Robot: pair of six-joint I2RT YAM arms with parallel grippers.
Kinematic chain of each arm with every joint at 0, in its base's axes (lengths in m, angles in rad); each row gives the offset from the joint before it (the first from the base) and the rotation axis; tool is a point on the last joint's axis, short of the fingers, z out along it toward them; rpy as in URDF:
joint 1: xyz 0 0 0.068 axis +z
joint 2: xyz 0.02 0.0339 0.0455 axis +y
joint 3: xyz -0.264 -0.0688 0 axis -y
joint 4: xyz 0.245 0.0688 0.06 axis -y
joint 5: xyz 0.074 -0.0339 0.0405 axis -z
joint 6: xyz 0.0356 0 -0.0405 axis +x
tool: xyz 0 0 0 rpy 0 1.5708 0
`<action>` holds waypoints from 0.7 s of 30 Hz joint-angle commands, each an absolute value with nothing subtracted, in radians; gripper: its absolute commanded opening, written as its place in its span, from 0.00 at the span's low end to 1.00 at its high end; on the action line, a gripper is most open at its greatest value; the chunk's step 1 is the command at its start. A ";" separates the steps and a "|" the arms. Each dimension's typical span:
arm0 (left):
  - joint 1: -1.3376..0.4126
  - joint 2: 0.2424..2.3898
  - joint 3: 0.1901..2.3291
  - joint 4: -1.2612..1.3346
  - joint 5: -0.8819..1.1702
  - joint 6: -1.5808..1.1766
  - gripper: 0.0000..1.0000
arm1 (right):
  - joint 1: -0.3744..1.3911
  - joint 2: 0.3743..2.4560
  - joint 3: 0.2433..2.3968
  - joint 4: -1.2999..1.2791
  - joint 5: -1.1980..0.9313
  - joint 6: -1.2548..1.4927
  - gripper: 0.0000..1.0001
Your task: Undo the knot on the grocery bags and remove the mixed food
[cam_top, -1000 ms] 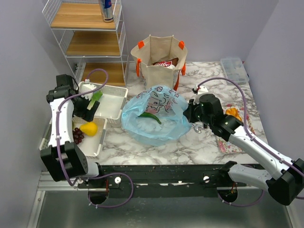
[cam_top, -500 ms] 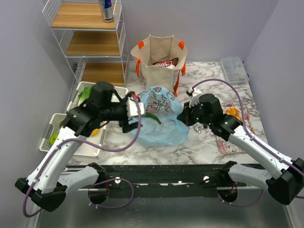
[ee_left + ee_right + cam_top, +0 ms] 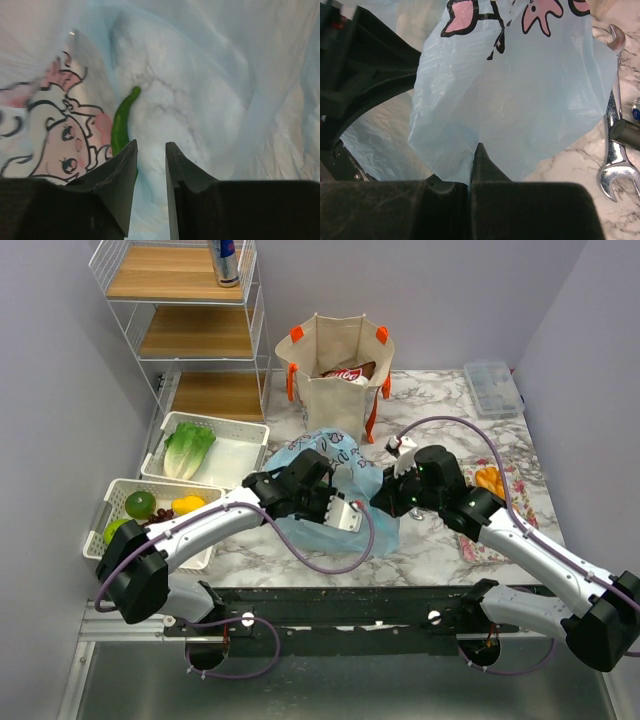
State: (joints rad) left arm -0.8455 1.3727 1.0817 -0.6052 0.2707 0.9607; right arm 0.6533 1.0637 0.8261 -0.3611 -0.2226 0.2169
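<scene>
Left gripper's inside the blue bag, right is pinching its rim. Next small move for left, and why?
Probably nudge the left gripper slightly left in its wrist view and forward, then close on the cucumber: jaws are open, and the cucumber lies just off their gap. The right gripper, shut on the bag, holds it up.

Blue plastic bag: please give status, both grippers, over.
Left gripper open inside blue plastic bag, tips near green cucumber. Right gripper shut on bag film. Nothing between left gripper and cucumber; wrench lies outside bag.
</scene>
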 commanded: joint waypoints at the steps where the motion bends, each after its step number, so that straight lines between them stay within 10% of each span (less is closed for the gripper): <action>1: -0.826 1.361 0.908 -0.526 0.181 1.186 0.29 | 0.658 1.031 0.803 -0.394 -0.226 0.192 0.01; 21: -0.731 1.641 1.174 -0.574 0.220 1.179 0.46 | 0.658 1.012 0.786 -0.379 -0.169 0.241 0.01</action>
